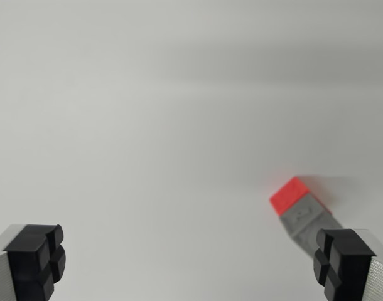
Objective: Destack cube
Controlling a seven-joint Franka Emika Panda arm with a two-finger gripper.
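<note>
In the wrist view a grey cube sits stacked on a red cube, seen tilted at the lower right on a white surface. My gripper (188,263) is open, with its two black-padded fingers at the bottom corners of the view. The left finger (36,260) is far from the cubes. The right finger (342,260) stands just in front of the grey cube and hides its lower part. Nothing lies between the fingers.
A plain white tabletop (179,125) fills the view, with a soft shadow band across the upper part.
</note>
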